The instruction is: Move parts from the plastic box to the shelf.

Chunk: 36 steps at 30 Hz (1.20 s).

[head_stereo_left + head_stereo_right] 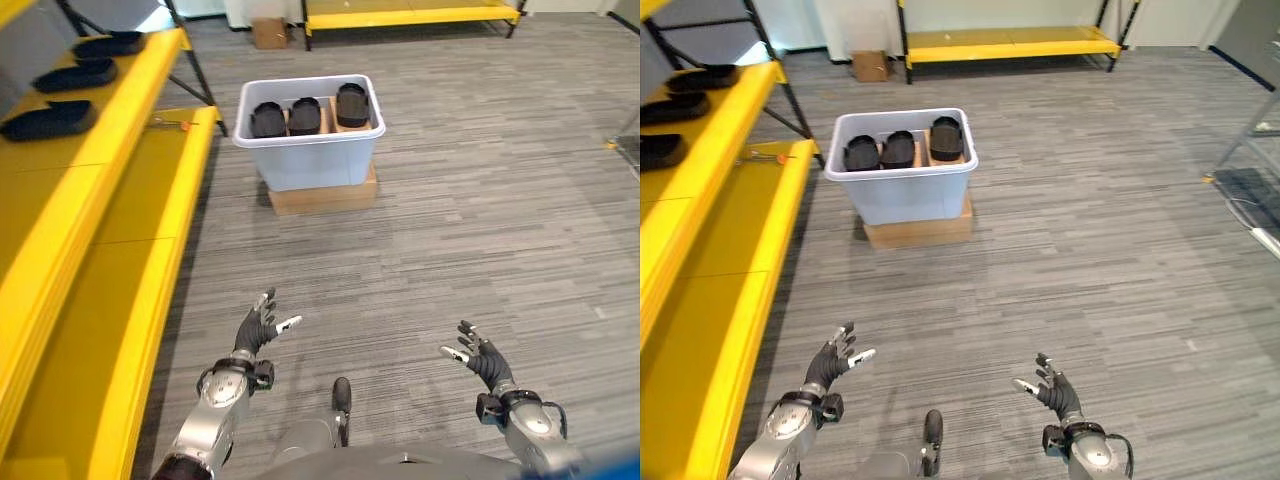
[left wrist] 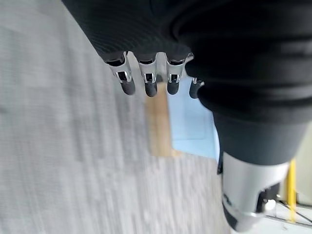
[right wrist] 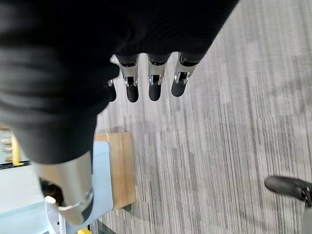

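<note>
I see the plastic box [image 1: 308, 145] at about 12 o'clock ahead of me, pale blue-white, sitting on a flat cardboard carton [image 1: 322, 194] on the grey floor [image 1: 470, 240]. Inside it lie three dark parts [image 1: 305, 115] side by side, two toward the near left and one [image 1: 351, 103] a little farther back on the right. The yellow shelf [image 1: 120, 200] runs along my 9 to 10 o'clock side; three more dark parts [image 1: 75, 75] already rest on its upper level, well apart from the box. My left hand [image 1: 258, 327] hangs at 7 o'clock over bare floor, fingers straight and spread, empty. My right hand [image 1: 480, 356] hangs at 5 o'clock, likewise relaxed with fingers extended, grasping nothing. Both hands are well short of the box.
</note>
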{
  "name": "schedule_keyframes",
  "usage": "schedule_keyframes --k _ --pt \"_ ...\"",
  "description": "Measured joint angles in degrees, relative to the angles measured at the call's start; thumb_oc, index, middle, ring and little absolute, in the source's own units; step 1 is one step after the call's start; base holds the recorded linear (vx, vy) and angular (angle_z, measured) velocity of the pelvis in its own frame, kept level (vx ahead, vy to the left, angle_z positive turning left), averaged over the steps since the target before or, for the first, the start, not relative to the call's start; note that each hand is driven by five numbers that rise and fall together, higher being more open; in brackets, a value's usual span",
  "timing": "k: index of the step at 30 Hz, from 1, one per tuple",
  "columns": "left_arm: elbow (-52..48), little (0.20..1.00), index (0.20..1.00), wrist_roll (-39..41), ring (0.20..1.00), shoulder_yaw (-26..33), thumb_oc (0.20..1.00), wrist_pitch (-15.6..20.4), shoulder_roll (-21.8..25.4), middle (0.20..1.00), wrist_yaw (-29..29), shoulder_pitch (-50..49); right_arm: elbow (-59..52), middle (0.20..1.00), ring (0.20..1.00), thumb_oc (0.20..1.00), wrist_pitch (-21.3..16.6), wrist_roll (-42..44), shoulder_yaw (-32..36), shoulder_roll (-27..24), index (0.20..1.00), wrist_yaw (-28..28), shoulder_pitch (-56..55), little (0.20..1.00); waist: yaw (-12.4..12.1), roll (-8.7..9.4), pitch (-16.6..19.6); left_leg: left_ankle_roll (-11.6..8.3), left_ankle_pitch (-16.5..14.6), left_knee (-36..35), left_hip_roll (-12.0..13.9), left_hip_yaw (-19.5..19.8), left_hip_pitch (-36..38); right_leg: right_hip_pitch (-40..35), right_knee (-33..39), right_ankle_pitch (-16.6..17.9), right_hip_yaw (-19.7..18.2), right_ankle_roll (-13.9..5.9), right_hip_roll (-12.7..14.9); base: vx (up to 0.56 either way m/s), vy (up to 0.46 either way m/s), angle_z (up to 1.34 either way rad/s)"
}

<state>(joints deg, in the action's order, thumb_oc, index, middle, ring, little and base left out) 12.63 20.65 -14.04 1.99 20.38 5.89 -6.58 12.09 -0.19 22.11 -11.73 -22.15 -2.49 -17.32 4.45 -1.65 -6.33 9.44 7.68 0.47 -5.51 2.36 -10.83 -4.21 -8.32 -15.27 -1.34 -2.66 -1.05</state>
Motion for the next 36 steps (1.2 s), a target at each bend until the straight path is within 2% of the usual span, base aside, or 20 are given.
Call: schedule_keyframes --k 2,5,6,7,9,11,15,17,19,20,21,23,27,28,30,31,32,34,35,36 --pt "0.2 1.000 1.000 0.0 1.000 0.1 1.000 0.0 0.1 1.000 -0.6 2.0 0.1 1.000 1.000 1.000 0.1 -0.9 -0.1 0.4 1.000 0.0 0.0 1.000 0.2 0.65 -0.1 0.06 -1.6 0.2 -1.8 0.3 0.6 1.7 2.2 1.6 -1.1 -1.99 4.8 0.13 0.110 0.20" --pt "0.6 1.000 1.000 0.0 1.000 0.0 1.000 -0.2 0.8 1.000 -0.5 1.9 0.2 1.000 1.000 1.000 0.2 -1.0 -0.5 1.5 1.000 0.1 0.6 1.000 -0.5 1.19 -0.3 -0.80 -3.1 1.0 -3.0 1.5 2.2 4.1 -5.1 1.7 -1.7 -2.20 7.2 0.06 0.113 0.23" --pt "0.9 1.000 1.000 -0.1 1.000 0.1 1.000 -0.2 1.8 1.000 -0.5 1.8 0.0 1.000 1.000 1.000 0.2 -1.0 -0.5 1.3 1.000 0.1 2.1 1.000 -1.7 1.15 -1.7 -0.92 -5.3 2.5 -3.4 2.0 3.2 12.6 -24.2 4.1 -2.1 -2.26 6.7 0.07 0.124 0.30" --pt "0.9 1.000 1.000 -0.3 1.000 0.0 1.000 -0.6 2.7 1.000 -0.5 0.3 -0.5 1.000 1.000 1.000 0.2 -1.0 -0.3 1.3 1.000 0.1 1.9 1.000 -1.2 1.13 -2.1 -1.17 -5.7 2.5 -3.7 2.2 3.9 18.3 -34.7 4.5 -2.2 -1.87 6.7 0.19 0.143 0.26" --pt "0.6 1.000 1.000 -1.3 1.000 0.9 1.000 -0.6 3.3 1.000 -0.5 -2.1 -0.4 1.000 1.000 1.000 0.2 -1.0 -0.3 1.4 1.000 0.1 1.6 1.000 -1.4 1.76 -4.1 3.21 -10.6 8.5 -3.9 1.8 3.0 24.5 -36.7 5.0 -2.3 -1.70 6.7 0.36 0.095 0.20" --pt "0.7 1.000 1.000 -1.8 1.000 0.1 1.000 -1.6 3.3 1.000 -0.8 -2.4 -1.2 1.000 1.000 1.000 0.4 -1.0 -0.2 1.8 1.000 0.1 1.4 1.000 0.6 0.44 -6.5 1.06 -12.2 9.5 -1.7 2.9 4.0 27.9 -23.2 5.6 0.7 -1.65 3.3 0.42 -0.089 0.19" --pt "0.9 1.000 1.000 -1.8 1.000 0.7 1.000 -1.4 3.4 1.000 -0.8 -2.3 -1.0 1.000 1.000 1.000 0.4 -1.0 -0.1 2.0 1.000 0.1 0.7 1.000 1.3 2.88 -5.9 -0.20 -14.9 8.7 -2.2 2.9 7.2 26.6 -4.0 10.1 1.7 -2.28 2.9 0.25 -0.074 0.05" --pt "1.0 1.000 1.000 -2.0 1.000 0.7 1.000 -1.4 2.6 1.000 -0.8 -2.5 -1.0 1.000 1.000 1.000 0.5 -1.0 -0.2 1.9 1.000 0.2 0.6 1.000 1.4 3.17 -5.4 -1.29 -17.9 8.7 -1.4 4.3 11.1 23.7 7.8 15.6 2.0 -2.24 2.3 0.32 -0.144 0.04" --pt "1.8 1.000 1.000 -2.2 1.000 0.7 1.000 -1.3 0.5 1.000 -1.0 -3.8 -0.2 1.000 1.000 1.000 0.5 -1.0 -0.2 1.7 1.000 0.3 -0.7 1.000 2.2 1.91 -3.6 -3.86 -22.5 5.5 1.2 7.6 19.1 19.3 7.0 20.2 2.5 -0.69 1.3 0.39 -0.221 0.67" --pt "1.9 1.000 1.000 -2.2 1.000 0.4 1.000 -1.3 -0.8 1.000 -1.0 -4.6 0.5 1.000 1.000 1.000 0.5 -1.0 -0.2 1.4 1.000 0.3 -1.3 1.000 2.5 0.42 -2.2 -4.95 -23.0 4.4 3.1 8.4 21.4 18.6 5.6 21.1 3.2 0.54 -0.3 0.34 -0.237 0.95" --pt "2.1 1.000 1.000 -2.1 1.000 -0.8 1.000 -1.3 -2.3 1.000 -1.0 -4.8 1.1 1.000 1.000 1.000 0.6 -1.0 -0.3 0.0 1.000 0.6 -1.2 1.000 2.5 -1.17 -0.5 -7.67 -23.0 6.6 5.2 8.6 22.2 17.2 3.5 20.9 4.2 4.44 -2.1 0.34 -0.259 0.58" --pt "1.9 1.000 1.000 -2.1 1.000 -1.2 1.000 -1.0 -2.5 1.000 -1.0 -4.8 0.7 1.000 1.000 1.000 0.6 -1.0 -0.1 -1.5 1.000 0.8 0.1 1.000 1.5 -1.48 0.1 -10.20 -22.5 10.8 5.3 7.6 20.7 16.9 2.1 20.5 4.6 7.04 -2.5 0.18 -0.142 0.19" --pt "1.9 1.000 1.000 -2.0 1.000 -0.4 1.000 -1.0 -1.3 1.000 -0.9 -2.3 0.2 1.000 1.000 1.000 -0.2 -1.0 0.8 -3.7 1.000 0.7 3.2 1.000 2.9 -0.29 -0.6 -11.77 -21.8 7.7 7.3 7.5 20.2 14.8 1.2 18.2 4.7 6.38 -3.3 0.19 -0.155 0.19" --pt "1.5 1.000 1.000 -2.0 1.000 -0.4 1.000 -0.8 -0.9 1.000 -0.8 -1.7 0.4 1.000 1.000 1.000 -0.2 -1.0 0.8 -3.6 1.000 0.7 3.4 1.000 4.0 -0.14 -0.6 -13.86 -18.5 10.3 9.2 7.5 20.2 12.0 1.7 13.4 4.4 4.46 -5.0 0.29 -0.389 -0.04" --pt "1.7 1.000 1.000 -1.6 1.000 -0.5 1.000 -0.9 -0.9 1.000 -0.8 -2.6 0.2 1.000 1.000 1.000 -0.2 -1.0 0.5 -1.5 1.000 0.7 2.1 1.000 3.2 1.70 0.3 -16.14 -19.3 27.1 8.6 6.8 12.8 10.0 3.5 11.5 4.2 8.14 -7.2 0.18 -0.306 -0.07" --pt "1.5 1.000 1.000 -1.5 1.000 -1.1 1.000 -0.8 -1.0 1.000 -0.9 -1.0 0.2 1.000 1.000 1.000 -0.7 -1.0 1.3 -1.6 1.000 0.4 1.0 1.000 2.5 2.36 -1.3 -17.22 -15.9 43.8 7.3 6.4 2.9 10.3 2.9 11.5 3.7 12.58 -6.6 0.10 -0.074 -0.17" --pt "1.7 1.000 1.000 -1.1 1.000 -1.1 1.000 -0.3 -1.3 1.000 -0.7 0.2 0.6 1.000 1.000 1.000 0.5 -1.0 1.8 -1.1 1.000 0.0 1.5 1.000 -1.4 4.93 -5.5 -13.49 -17.3 49.3 5.1 2.8 -9.0 10.8 0.4 11.4 2.0 13.22 -5.4 0.21 -0.036 -0.28" --pt "2.0 1.000 1.000 -1.0 1.000 -1.2 1.000 -1.3 -0.9 1.000 -0.8 -2.3 0.3 1.000 1.000 1.000 -0.3 -1.0 2.4 -1.1 1.000 -0.5 2.3 1.000 -0.7 5.14 -6.1 -13.17 -16.6 38.5 6.1 0.9 -15.4 7.7 0.9 8.6 1.0 11.71 -5.6 0.41 0.067 -0.35" --pt "2.1 1.000 1.000 -1.0 1.000 -0.8 1.000 -1.3 -0.6 1.000 -0.7 -2.6 0.3 1.000 1.000 1.000 -0.2 -1.0 2.5 -0.9 1.000 -1.0 2.3 1.000 -2.0 5.80 -6.4 -12.50 -14.4 19.7 7.8 -3.0 -12.5 5.1 3.0 8.8 -0.5 9.12 -5.0 0.37 0.155 -0.33" --pt "2.1 1.000 1.000 -1.0 1.000 -0.7 1.000 -1.3 -0.6 1.000 -0.7 -3.1 0.7 1.000 1.000 1.000 -0.3 -1.0 2.5 -1.2 1.000 -1.0 2.8 1.000 -2.1 5.63 -6.6 -12.37 -12.5 11.7 8.4 -2.9 -11.8 3.2 3.9 9.5 -1.2 8.23 -5.3 0.29 0.137 -0.60"
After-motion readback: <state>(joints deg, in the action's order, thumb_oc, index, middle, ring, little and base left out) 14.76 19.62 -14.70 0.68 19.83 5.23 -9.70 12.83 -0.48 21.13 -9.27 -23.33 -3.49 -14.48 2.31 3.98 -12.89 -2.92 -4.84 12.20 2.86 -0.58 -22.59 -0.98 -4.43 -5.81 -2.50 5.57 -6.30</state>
